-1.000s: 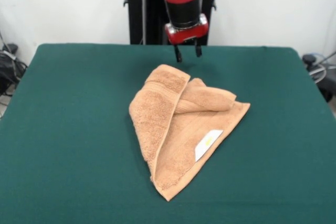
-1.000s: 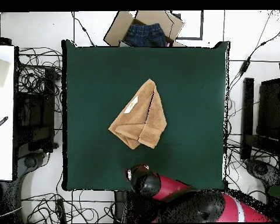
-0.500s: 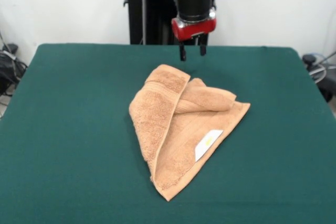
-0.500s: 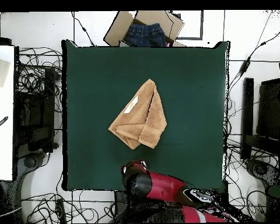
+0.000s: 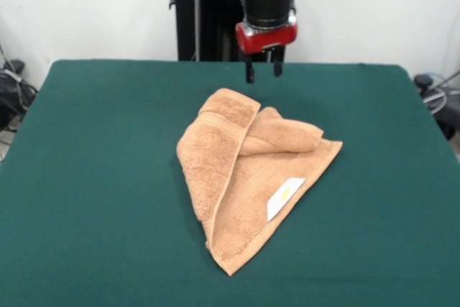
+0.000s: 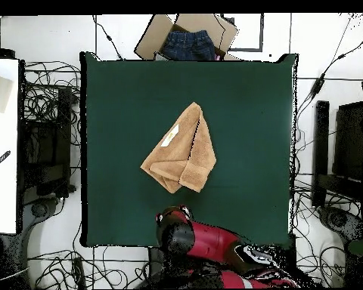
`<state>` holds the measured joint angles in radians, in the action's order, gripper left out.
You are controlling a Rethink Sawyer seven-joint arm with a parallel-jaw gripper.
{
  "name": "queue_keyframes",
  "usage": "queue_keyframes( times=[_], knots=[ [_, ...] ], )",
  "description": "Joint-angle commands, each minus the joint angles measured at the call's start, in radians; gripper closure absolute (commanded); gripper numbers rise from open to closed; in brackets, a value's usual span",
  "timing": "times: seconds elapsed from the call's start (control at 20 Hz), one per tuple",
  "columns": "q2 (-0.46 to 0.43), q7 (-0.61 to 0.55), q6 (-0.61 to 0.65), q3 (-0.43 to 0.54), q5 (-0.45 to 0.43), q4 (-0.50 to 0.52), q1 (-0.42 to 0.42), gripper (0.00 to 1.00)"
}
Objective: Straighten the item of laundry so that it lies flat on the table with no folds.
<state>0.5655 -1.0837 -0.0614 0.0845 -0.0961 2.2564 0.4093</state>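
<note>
red arm upright, claw [image 5: 263,71] pointing down, parted

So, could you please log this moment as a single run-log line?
towel: folded over, label up | gripper: open, above table behind towel, not touching | task: not started

From overhead, my own red and black arm [image 6: 215,245] covered my claw. The folded tan terry towel [image 5: 248,170] hid its underlayers, and the dark green felt tabletop [image 5: 93,177] ran off the front view's bottom edge.
</note>
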Motion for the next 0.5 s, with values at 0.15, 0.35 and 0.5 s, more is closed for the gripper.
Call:
queue_keyframes(
  times=[0.15, 0.35, 0.5],
  knots=[
    [-0.081, -0.239, 0.066, -0.029, 0.098, -0.147, -0.013, 0.0],
    [-0.095, -0.207, 0.128, -0.018, 0.107, -0.189, -0.001, 0.0],
    [-0.108, -0.186, 0.185, -0.016, 0.116, -0.238, -0.007, 0.0]
  ],
)
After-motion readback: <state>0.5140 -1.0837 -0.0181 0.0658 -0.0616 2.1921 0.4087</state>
